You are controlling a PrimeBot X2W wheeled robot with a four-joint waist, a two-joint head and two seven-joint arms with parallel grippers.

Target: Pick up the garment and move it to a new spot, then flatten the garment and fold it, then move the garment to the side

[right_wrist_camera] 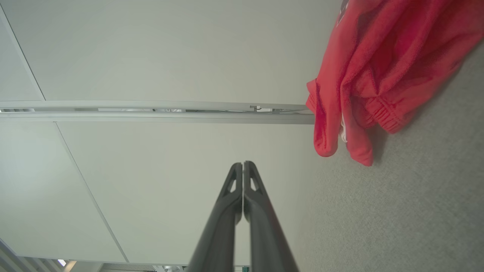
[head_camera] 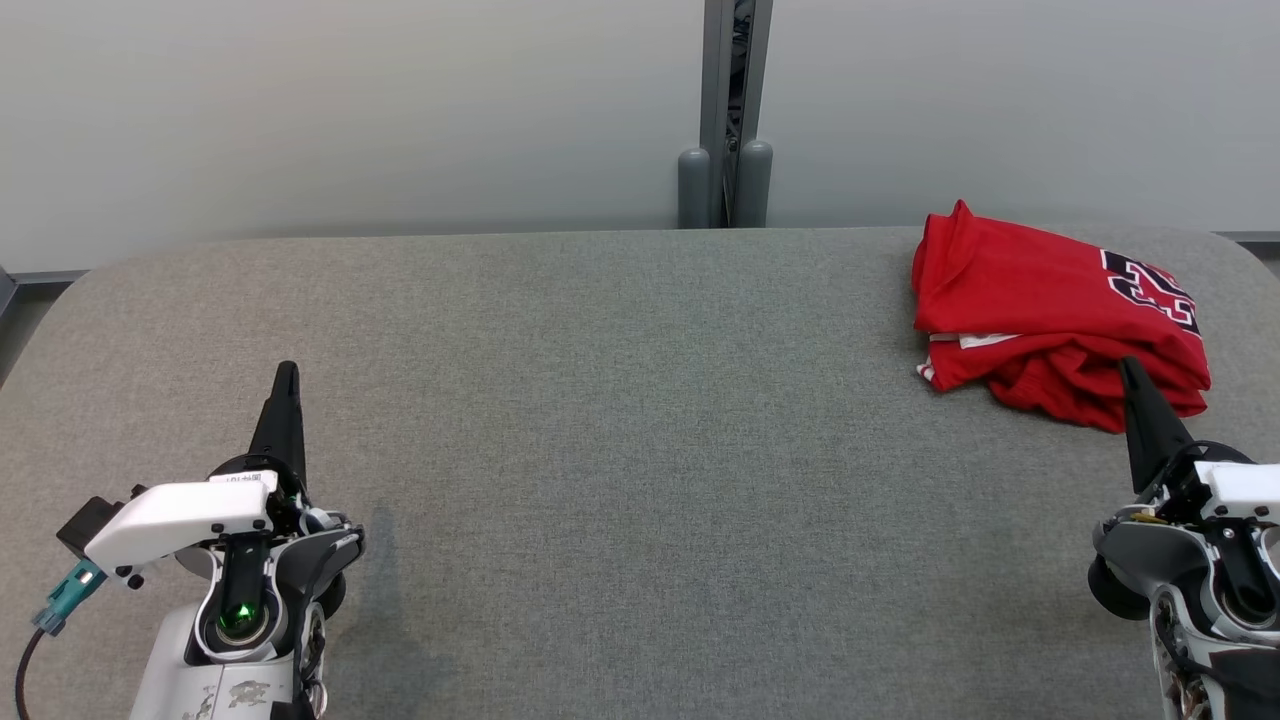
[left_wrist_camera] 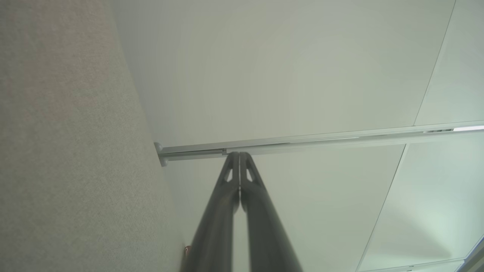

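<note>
A red garment with black-and-white lettering lies bunched at the far right of the grey table. In the right wrist view the garment fills the upper right corner, with a ribbed cuff showing. My right gripper is shut with nothing in it, its tip just in front of the garment's near edge; its fingers press together. At the lower left my left gripper is shut and empty, far from the garment. The left wrist view shows its fingers closed against each other.
A pale wall runs behind the table, with a grey vertical post at its middle. The table's far corners are rounded. A teal connector and cable hang at my left wrist.
</note>
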